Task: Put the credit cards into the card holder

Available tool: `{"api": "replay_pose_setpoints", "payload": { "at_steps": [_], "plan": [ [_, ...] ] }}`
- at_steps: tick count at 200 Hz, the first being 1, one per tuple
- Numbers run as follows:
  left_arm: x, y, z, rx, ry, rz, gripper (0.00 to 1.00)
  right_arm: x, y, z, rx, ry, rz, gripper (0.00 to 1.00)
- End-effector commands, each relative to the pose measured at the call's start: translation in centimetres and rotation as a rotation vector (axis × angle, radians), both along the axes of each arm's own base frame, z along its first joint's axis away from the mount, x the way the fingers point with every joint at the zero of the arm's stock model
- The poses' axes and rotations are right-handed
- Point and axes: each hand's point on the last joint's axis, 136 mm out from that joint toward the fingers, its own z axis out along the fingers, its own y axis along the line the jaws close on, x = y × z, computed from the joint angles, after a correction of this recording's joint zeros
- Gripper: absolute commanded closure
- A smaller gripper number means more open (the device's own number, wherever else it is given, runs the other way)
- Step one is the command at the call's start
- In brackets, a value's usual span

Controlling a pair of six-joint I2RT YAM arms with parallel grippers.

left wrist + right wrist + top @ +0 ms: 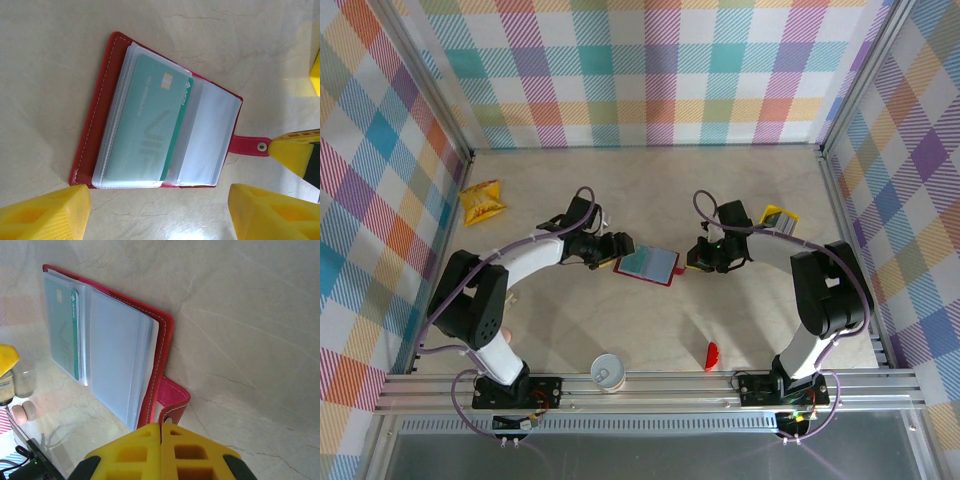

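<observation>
The card holder (647,264) lies open on the table between my two grippers, red cover down and clear sleeves up. A teal credit card (150,120) sits inside one sleeve (64,330). My left gripper (157,215) is open, its yellow fingers (45,212) apart just short of the holder's edge (100,130) with nothing between them. My right gripper (161,427) is shut on the holder's red clasp tab (172,399), the same tab (247,146) seen in the left wrist view. More credit cards (779,217) lie in a small yellow and teal stack behind the right arm.
A crinkled yellow snack packet (482,201) lies at the back left. A small red curved piece (711,355) and a white cup (607,371) sit near the front rail. Plaid walls enclose the table on three sides.
</observation>
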Motion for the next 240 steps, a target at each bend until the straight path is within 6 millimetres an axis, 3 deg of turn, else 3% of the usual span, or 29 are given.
{"api": "replay_pose_setpoints", "payload": {
  "at_steps": [1, 98, 240],
  "plan": [
    [0.3, 0.8, -0.7, 0.087, -0.003, -0.064, 0.27, 0.0, 0.3, 0.5, 0.027, -0.009, 0.002, 1.0],
    [1.6, 0.3, -2.6, 0.126, 0.023, -0.101, 0.26, 4.1, -0.4, 1.7, -0.006, -0.068, -0.039, 1.0],
    [1.8, -0.7, -3.9, 0.04, 0.108, 0.006, 0.26, 4.0, 0.2, 0.8, 0.024, -0.03, -0.027, 1.0]
  ]
}}
